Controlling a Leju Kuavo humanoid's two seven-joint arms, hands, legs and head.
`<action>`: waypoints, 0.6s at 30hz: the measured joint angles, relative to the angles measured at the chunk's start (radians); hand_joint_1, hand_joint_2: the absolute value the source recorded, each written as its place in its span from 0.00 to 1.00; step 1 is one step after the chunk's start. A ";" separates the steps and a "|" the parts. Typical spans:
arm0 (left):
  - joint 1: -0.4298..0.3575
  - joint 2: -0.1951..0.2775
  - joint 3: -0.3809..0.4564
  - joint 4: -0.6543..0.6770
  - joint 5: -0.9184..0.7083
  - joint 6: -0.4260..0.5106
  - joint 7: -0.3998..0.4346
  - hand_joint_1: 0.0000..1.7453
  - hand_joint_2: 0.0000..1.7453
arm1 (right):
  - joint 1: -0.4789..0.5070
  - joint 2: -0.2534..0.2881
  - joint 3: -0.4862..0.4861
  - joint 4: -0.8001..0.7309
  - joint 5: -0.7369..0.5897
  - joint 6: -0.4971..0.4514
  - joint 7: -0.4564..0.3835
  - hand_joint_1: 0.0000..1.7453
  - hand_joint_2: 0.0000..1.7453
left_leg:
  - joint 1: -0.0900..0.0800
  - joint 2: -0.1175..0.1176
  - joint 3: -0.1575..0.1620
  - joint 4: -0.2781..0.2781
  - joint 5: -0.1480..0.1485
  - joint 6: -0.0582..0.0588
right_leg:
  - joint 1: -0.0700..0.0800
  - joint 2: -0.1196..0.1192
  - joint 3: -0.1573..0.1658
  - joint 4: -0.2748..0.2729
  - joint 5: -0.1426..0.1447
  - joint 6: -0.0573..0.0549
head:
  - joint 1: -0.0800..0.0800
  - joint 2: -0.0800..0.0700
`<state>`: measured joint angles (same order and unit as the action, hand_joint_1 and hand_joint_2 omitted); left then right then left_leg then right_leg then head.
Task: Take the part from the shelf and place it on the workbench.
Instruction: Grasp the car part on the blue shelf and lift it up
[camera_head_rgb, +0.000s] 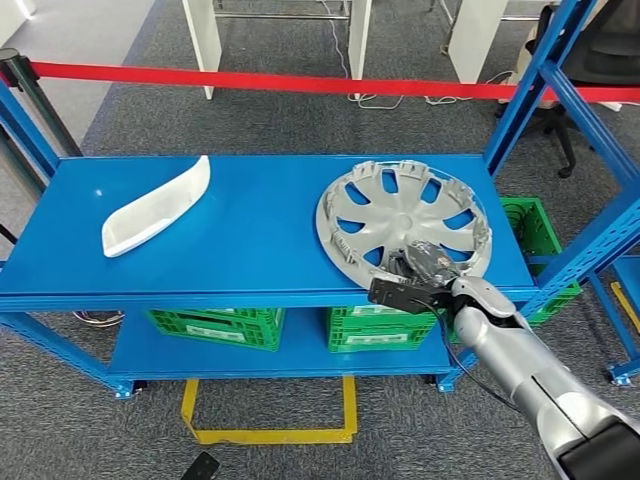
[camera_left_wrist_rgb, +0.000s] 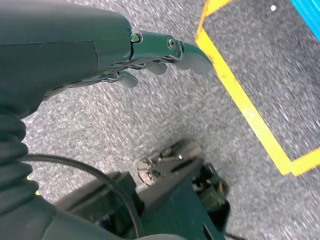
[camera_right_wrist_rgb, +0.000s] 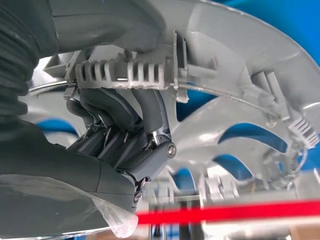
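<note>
A blue steel shelf spans the scene, its upper deck carrying two parts above a lower level stacked with green crates. Largest on the deck is a silver wheel cover, lying inner side up at the right end, its near edge at the front lip of the shelf. The right robot hand has that near rim in its grasp: the right wrist view shows dark fingers curled through a spoke opening and around the ribbed rim, thumb on the other side. Well apart, toward the left end, lies a smaller white curved trim piece, untouched. The left robot hand hangs over grey carpet by yellow floor tape, fingers loosely extended and holding nothing. A red barrier tape stretches across behind the shelf.

The pick-up appears to be the step in hand, with the cover gripped but resting on the deck. The next move likely calls for lifting it free of the shelf while keeping the wide disc from tilting in a one-edge grip, then turning toward the workbench.
</note>
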<state>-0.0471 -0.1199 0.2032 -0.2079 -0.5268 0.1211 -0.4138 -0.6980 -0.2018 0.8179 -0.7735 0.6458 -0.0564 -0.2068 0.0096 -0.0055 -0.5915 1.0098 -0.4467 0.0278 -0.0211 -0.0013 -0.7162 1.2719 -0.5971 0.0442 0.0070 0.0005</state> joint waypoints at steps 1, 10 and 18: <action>0.001 0.000 0.002 0.000 -0.001 0.008 0.000 0.00 1.00 | 0.007 0.000 -0.003 -0.010 0.013 -0.014 0.004 1.00 1.00 | -0.002 0.000 0.000 0.000 -0.001 0.001 | 0.001 0.000 -0.018 0.029 0.001 -0.001 | 0.000 0.000; -0.007 -0.009 0.014 0.000 -0.020 0.085 0.021 0.00 1.00 | 0.061 0.000 -0.102 -0.197 0.241 -0.216 0.079 1.00 1.00 | -0.012 -0.002 -0.008 0.013 -0.012 -0.025 | 0.007 0.000 0.107 -0.257 0.136 -0.029 | -0.002 0.000; -0.010 -0.010 0.016 0.000 -0.027 0.095 0.033 0.00 1.00 | 0.091 -0.001 -0.183 -0.316 0.292 -0.240 0.092 1.00 1.00 | -0.003 0.000 -0.119 0.247 -0.086 -0.048 | 0.001 0.001 0.116 -0.258 0.133 -0.045 | -0.009 0.000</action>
<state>-0.0568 -0.1297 0.2189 -0.2079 -0.5534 0.2157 -0.3813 -0.6072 -0.2026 0.6352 -1.0896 0.9376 -0.2967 -0.1143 0.0068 -0.0050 -0.7101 1.2566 -0.5330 -0.0205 -0.0201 0.0000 -0.6005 1.0138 -0.4638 -0.0008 -0.0020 0.0004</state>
